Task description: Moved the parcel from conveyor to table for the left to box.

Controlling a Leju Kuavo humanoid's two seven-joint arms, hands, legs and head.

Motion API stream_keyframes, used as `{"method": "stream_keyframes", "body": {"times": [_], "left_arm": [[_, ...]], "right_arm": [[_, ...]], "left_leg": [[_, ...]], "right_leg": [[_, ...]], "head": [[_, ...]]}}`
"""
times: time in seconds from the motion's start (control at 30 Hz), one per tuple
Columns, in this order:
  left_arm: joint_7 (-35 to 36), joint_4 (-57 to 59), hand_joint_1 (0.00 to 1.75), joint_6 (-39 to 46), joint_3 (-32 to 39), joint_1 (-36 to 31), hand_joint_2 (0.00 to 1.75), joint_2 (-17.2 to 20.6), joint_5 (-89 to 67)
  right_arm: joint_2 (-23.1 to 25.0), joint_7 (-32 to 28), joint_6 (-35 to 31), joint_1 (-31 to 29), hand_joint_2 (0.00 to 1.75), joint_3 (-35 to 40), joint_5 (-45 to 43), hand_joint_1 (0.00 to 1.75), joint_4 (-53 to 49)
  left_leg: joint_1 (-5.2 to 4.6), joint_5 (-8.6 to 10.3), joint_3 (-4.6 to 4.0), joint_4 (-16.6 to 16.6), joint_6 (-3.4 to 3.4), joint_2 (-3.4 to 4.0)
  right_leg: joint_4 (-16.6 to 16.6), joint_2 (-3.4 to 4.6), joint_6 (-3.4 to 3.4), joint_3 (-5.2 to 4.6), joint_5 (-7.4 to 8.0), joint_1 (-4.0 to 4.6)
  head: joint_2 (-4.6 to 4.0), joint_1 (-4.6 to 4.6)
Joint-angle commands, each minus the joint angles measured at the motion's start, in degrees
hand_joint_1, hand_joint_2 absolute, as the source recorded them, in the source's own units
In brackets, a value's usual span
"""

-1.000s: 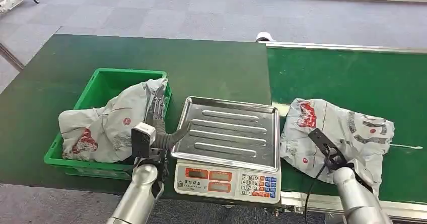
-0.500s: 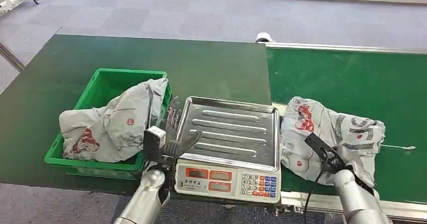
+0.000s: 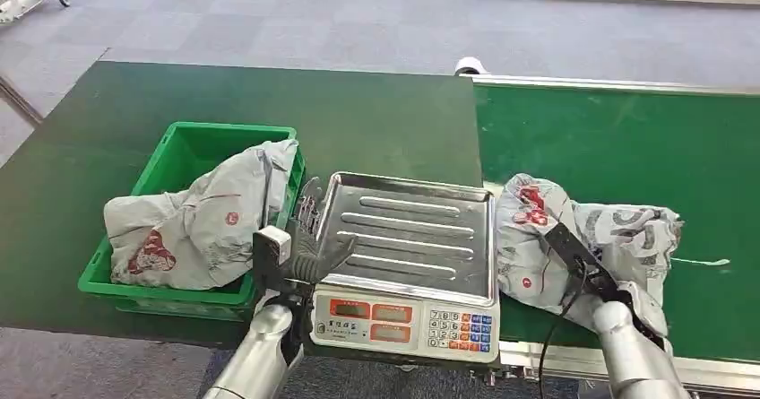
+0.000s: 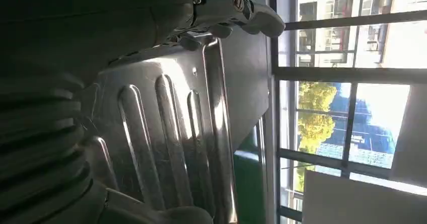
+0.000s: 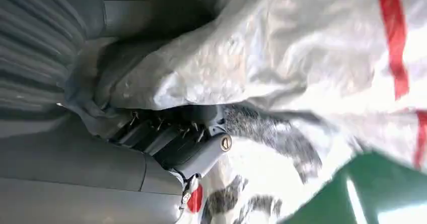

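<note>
Your right hand [image 3: 618, 293] grips the grey parcel [image 3: 587, 242] on the green conveyor [image 3: 627, 139], just beside the right edge of the scale's steel tray [image 3: 408, 233]. In the right wrist view the fingers [image 5: 171, 136] are curled into the crumpled plastic of the parcel [image 5: 302, 58], with the thumb pressed over a fold from the other side, so the bag is bunched in the grasp. The parcel lies on the belt, its near end touching or almost touching the scale [image 3: 403, 314]; you cannot tell from the head view whether any part of it is lifted.

Your left hand [image 3: 309, 238] holds nothing. Its fingers are spread and point upward at the left rim of the steel tray, between the tray and the green crate [image 3: 179, 148]. The left wrist view shows the fingers [image 4: 236, 10] apart over the ribbed tray surface [image 4: 166, 133]; whether they touch the metal is unclear.

A second grey parcel [image 3: 193, 224] with red markings sits in the green crate on the dark green table [image 3: 358, 112], draped over the crate's right wall. The scale stands at the table's front edge, between crate and conveyor, its keypad facing you.
</note>
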Motion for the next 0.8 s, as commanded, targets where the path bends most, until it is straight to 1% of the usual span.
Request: {"method": "stream_keyframes", "body": {"times": [0.03,0.07,0.1,0.13,0.2,0.23,0.27,0.3,0.33,0.43,0.5,0.53,0.57,0.6,0.63,0.67,0.7,0.8], "left_arm": [[0.28,-0.19,0.00,-1.37,2.69,-0.85,1.75,1.02,1.18],[0.28,-0.27,0.00,-1.41,2.70,-0.81,1.75,1.00,1.21],[0.28,-0.23,0.00,-1.47,2.71,-0.96,1.75,0.95,1.26],[0.28,-0.44,0.00,-1.69,2.74,-1.03,1.75,0.85,1.42],[0.28,-0.35,0.00,-1.80,2.68,-1.29,1.75,0.73,1.44],[0.28,-0.57,0.00,-2.12,2.96,-1.46,1.75,0.56,1.91],[0.28,-0.87,0.00,-2.10,3.06,-1.47,1.75,0.50,2.00],[0.28,-1.13,0.00,-2.91,3.60,-1.60,1.75,0.29,2.93],[0.28,-3.11,0.00,-1.88,3.95,-1.17,1.75,0.18,2.57],[0.28,-3.11,0.00,-1.88,3.95,-1.17,1.75,0.18,2.57],[0.28,-3.11,0.00,-1.88,3.95,-1.17,1.75,0.18,2.57],[0.28,-6.86,0.00,0.60,3.88,-0.18,1.75,0.03,1.84],[0.28,-9.95,0.00,2.95,3.94,0.43,1.75,-0.09,1.21],[0.28,-15.21,0.00,5.37,2.43,1.71,1.75,0.25,0.09],[0.28,-20.27,0.00,8.17,1.64,2.39,1.75,0.39,-0.03],[0.28,-22.85,0.00,10.17,0.66,2.86,1.75,0.70,-0.46],[0.28,-28.59,0.00,13.83,-0.71,3.67,1.75,1.00,-1.12],[0.28,-37.12,0.00,20.25,-3.62,5.04,1.75,2.28,-1.15]], "right_arm": [[4.42,-11.78,-12.22,2.49,1.75,-2.50,-5.30,1.75,-17.51],[4.70,-12.73,-12.78,2.74,1.75,-2.90,-6.21,1.75,-18.39],[4.80,-13.83,-14.29,3.74,1.75,-2.93,-6.03,1.75,-21.53],[5.40,-16.81,-16.24,4.67,1.75,-3.48,-8.05,1.75,-24.56],[5.64,-18.66,-18.10,5.86,1.75,-3.93,-8.88,1.75,-27.65],[6.27,-21.44,-20.17,7.00,1.75,-4.66,-10.79,1.75,-30.37],[6.44,-21.92,-20.66,7.31,1.75,-4.79,-10.86,1.75,-31.16],[7.11,-24.36,-22.32,8.12,1.75,-5.17,-12.89,1.75,-33.30],[7.35,-25.60,-23.16,8.59,1.75,-5.35,-13.15,1.75,-34.13],[7.35,-25.60,-23.16,8.59,1.75,-5.35,-13.15,1.75,-34.13],[7.35,-25.60,-23.16,8.59,1.75,-5.35,-13.15,1.75,-34.13],[8.02,-28.18,-24.90,9.27,1.75,-5.52,-14.89,1.75,-35.51],[8.12,-29.38,-24.18,9.57,1.75,-5.37,-16.92,1.75,-36.17],[8.15,-30.67,-22.94,9.76,1.75,-4.81,-18.30,1.75,-36.96],[8.58,-31.71,-20.85,9.81,1.75,-3.95,-21.25,1.75,-38.20],[8.52,-32.33,-19.58,9.94,1.75,-3.28,-22.57,1.75,-38.89],[8.27,-33.63,-17.07,9.95,1.75,-1.29,-24.64,1.75,-39.78],[7.81,-35.14,-11.27,8.07,1.75,5.00,-27.42,1.75,-39.61]], "left_leg": [[0.02,-0.03,0.07,-0.03,-0.03,0.17],[0.04,-0.03,0.09,-0.05,-0.05,0.20],[-0.01,-0.01,0.01,-0.03,-0.04,0.13],[0.02,-0.03,0.08,-0.06,-0.06,0.18],[0.03,-0.04,0.10,-0.07,-0.06,0.15],[0.01,-0.04,0.07,-0.06,-0.06,0.11],[0.03,-0.04,0.14,-0.09,-0.06,0.10],[0.03,-0.02,0.08,-0.06,-0.04,0.00],[0.03,-0.02,0.02,-0.03,-0.04,0.01],[0.06,-0.06,0.11,-0.05,-0.05,0.07],[0.04,-0.03,0.01,-0.02,-0.04,0.05],[0.01,-0.04,0.08,-0.06,-0.04,0.07],[0.06,-0.05,0.11,-0.07,-0.05,0.12],[0.07,-0.05,0.16,-0.11,-0.06,0.15],[0.07,-0.05,-0.01,0.00,-0.06,0.08],[0.07,-0.05,0.06,-0.05,-0.06,0.11],[0.06,-0.06,-0.09,0.05,-0.05,0.12],[0.03,-0.10,-0.11,0.08,-0.07,0.36]], "right_leg": [[-0.04,0.11,-0.07,0.02,0.02,0.04],[-0.06,0.13,-0.08,0.04,0.03,0.05],[0.01,0.08,-0.06,-0.04,0.01,0.00],[-0.04,0.09,-0.10,0.02,0.00,0.04],[-0.06,0.06,-0.10,0.05,-0.01,0.05],[-0.02,0.03,-0.09,0.01,-0.03,0.03],[-0.07,0.01,-0.11,0.08,-0.04,0.05],[-0.05,-0.08,-0.09,0.06,-0.05,0.05],[-0.03,-0.05,-0.07,-0.01,-0.03,0.05],[-0.08,-0.01,-0.09,0.07,-0.04,0.08],[-0.05,0.01,-0.04,-0.02,-0.02,0.05],[-0.05,0.01,-0.06,0.03,-0.03,0.03],[-0.10,0.04,-0.08,0.08,-0.01,0.09],[-0.16,0.05,-0.10,0.13,0.00,0.10],[-0.04,0.01,-0.07,-0.02,-0.02,0.08],[-0.09,0.02,-0.09,0.04,-0.02,0.09],[0.01,0.06,-0.06,-0.12,-0.02,0.07],[0.08,0.30,-0.09,-0.26,0.00,0.05]], "head": [[0.00,0.00],[0.00,0.00],[0.00,0.00],[0.00,0.00],[0.00,0.00],[0.00,0.00],[0.00,0.00],[0.00,0.00],[0.00,0.00],[0.00,0.00],[0.00,0.00],[0.00,0.00],[0.00,-0.02],[0.00,0.00],[0.00,0.00],[0.00,0.00],[0.00,0.00],[0.00,-0.02]]}}
